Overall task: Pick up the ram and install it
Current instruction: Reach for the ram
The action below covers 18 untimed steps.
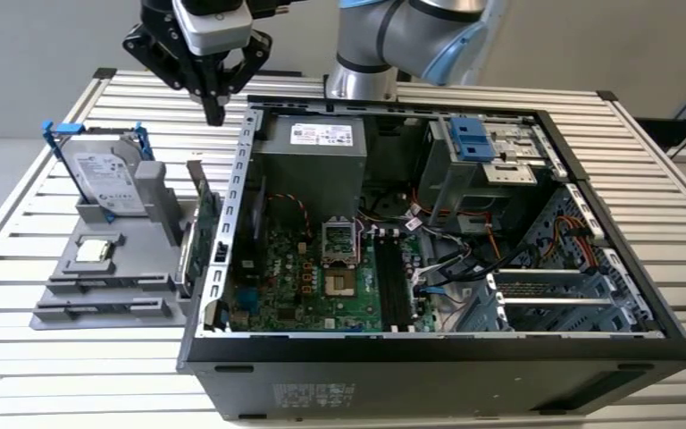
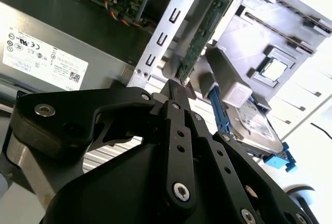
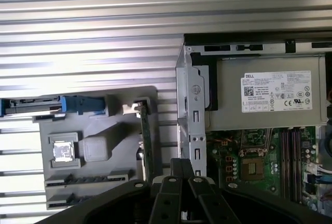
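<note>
gripper (image 1: 214, 114) is clenched: tips pinched together, nothing between them that we can see. It hangs in the upper left of the exterior view, above the slatted table (image 1: 33, 375) and just outside the upper-left corner of the PC case (image 1: 439, 350).

the ram (image 1: 208, 234) is below it in frame and not picked up yet. It stands on edge in the gray holder (image 1: 104, 304), in the long slots at the front. Its long axis runs left-right in the frame, across to the case's left wall. We put the gripper near the upper end of the expansion card beside that wall, not over the stick. In the second wrist view the fingertips (image 2: 176, 92) sit close to that end of the board.

The same holder carries the hard drive (image 1: 107, 179) in its blue frame and a processor chip (image 1: 96, 251), both further left in frame, well clear of the gripper.

The memory slots (image 1: 391, 286) on the motherboard, centre of frame, look empty to us, so we judge the install not done.
</note>
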Tool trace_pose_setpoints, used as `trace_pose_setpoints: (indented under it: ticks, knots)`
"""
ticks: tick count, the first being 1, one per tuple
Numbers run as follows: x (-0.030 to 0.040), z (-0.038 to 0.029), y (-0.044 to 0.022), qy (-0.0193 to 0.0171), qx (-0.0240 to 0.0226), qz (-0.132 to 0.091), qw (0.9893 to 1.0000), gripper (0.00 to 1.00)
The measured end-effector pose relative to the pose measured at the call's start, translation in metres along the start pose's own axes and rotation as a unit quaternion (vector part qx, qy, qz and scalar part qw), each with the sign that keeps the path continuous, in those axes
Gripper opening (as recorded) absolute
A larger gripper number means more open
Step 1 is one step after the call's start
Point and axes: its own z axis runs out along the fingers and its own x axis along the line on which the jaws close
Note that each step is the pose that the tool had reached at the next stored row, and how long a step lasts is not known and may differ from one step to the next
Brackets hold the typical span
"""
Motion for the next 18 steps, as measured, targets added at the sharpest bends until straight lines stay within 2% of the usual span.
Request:
trace_pose_setpoints:
  ticks: [18]
  knots:
    - [0.0157, 0.0027, -0.0011, 0.0003, 0.0, -0.001, 1.0, 0.0]
